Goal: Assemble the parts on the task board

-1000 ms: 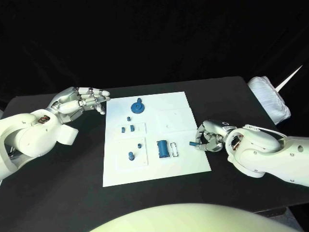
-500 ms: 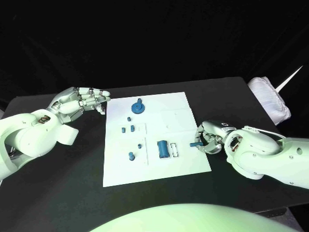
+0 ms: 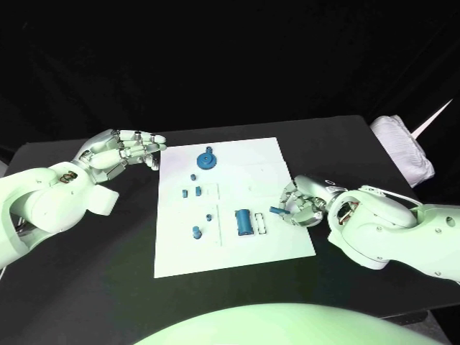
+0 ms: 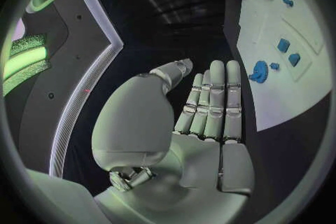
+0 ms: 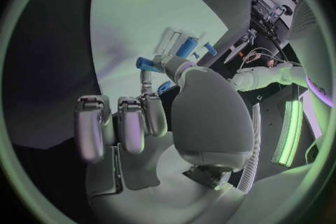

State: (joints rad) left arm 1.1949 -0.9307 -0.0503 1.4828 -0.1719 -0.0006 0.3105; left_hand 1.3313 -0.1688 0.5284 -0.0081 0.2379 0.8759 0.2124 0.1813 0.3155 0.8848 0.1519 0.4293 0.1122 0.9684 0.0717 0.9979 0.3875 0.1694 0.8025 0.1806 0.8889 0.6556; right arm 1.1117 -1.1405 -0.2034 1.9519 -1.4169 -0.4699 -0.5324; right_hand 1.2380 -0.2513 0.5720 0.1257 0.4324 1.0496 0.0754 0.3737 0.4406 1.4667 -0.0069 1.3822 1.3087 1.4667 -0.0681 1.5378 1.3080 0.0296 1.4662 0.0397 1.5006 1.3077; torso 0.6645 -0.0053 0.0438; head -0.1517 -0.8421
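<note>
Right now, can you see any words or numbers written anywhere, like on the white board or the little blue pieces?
None can be read.
The task board shows faint outlines but no letters or numbers.
The blue parts, such as the gear-shaped piece and the cylinder, look plain.
The small blue part held by the right hand is too small to check for marks.

right hand (image 3: pixel 298 205) shifted onto task board (image 3: pixel 282 241) edge, carrying small blue part (image 3: pixel 276 210)
</note>
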